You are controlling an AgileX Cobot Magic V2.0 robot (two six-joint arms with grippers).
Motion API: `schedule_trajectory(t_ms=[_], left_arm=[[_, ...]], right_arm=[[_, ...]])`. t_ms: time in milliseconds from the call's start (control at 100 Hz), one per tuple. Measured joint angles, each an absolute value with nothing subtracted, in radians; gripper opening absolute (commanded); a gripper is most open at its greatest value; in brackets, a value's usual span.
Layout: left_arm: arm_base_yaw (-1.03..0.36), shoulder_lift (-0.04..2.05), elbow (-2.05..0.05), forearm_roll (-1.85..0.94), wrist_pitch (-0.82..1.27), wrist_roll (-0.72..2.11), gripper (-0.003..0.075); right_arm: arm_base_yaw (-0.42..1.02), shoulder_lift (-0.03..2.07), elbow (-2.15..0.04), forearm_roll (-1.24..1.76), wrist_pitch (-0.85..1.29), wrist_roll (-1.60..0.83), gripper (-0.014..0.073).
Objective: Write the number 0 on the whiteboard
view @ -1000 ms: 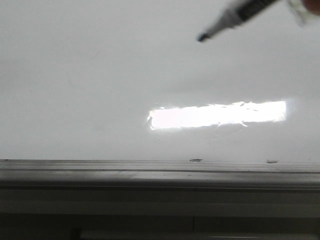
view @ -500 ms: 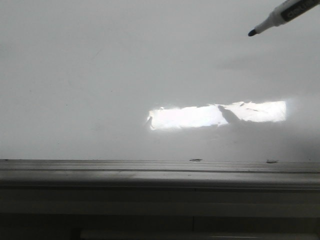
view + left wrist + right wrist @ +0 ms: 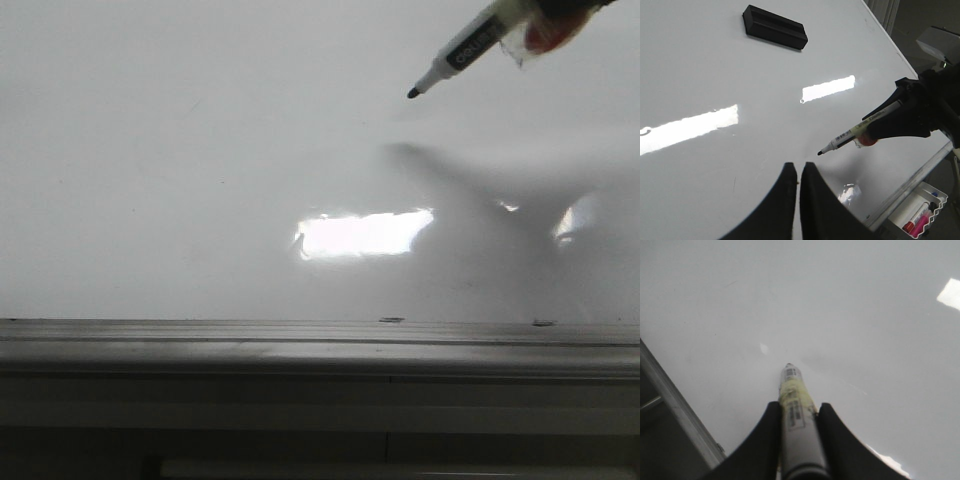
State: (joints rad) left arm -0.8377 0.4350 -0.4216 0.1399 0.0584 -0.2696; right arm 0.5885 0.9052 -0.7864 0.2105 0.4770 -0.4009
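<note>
The whiteboard point(image 3: 715, 75) is glossy and smooth, its rail point(image 3: 300, 345) probably brushed metal, the marker point(image 3: 860, 127) plastic.

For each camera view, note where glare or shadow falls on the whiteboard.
Front view: a bright glare patch low on the whiteboard, partly covered by the arm's shadow. Left wrist view: two glare streaks. Right wrist view: glare mainly at one corner; the marker looks soft.
</note>
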Motion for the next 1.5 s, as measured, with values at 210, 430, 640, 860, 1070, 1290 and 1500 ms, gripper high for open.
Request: schedule_trajectory(t_ms=[210,430,640,860,1070,1290,1500], left_arm=[[-0.838,0.435,-0.422,0.121,0.060,-0.270,-0.0020],[-0.838,0.435,-0.422,0.106,0.060,-0.270,-0.0020],[-0.838,0.435,-0.422,0.099,0.062,-0.270,-0.0020],[-0.838,0.435,-0.422,0.098,0.062,-0.270,-0.0020],[-0.838,0.435,-0.422,0.098,0.064,-0.270,-0.0020],[-0.838,0.435,-0.422,0.098,0.064,-0.270,-0.0020],[-0.838,0.435,-0.422,0.098,0.064,-0.270,-0.0020]], right_arm=[[0.588,0.951,-0.809,0.213,0.451,-0.401,-0.0047],[0.588,0.987,-0.811,0.214,0.442,-0.401,-0.0047],[0.588,1.021,-0.813,0.219,0.442,-0.401,-0.0047],[0.599,1.023,-0.817,0.221,0.509,-0.401,-0.0047],[0.602,1.023,-0.822,0.203,0.607,-0.392,-0.0047],[0.609,0.980,-0.822,0.042,0.668,-0.204,-0.0047],[0.609,0.937,-0.824,-0.122,0.680,-0.052,-0.0047]])
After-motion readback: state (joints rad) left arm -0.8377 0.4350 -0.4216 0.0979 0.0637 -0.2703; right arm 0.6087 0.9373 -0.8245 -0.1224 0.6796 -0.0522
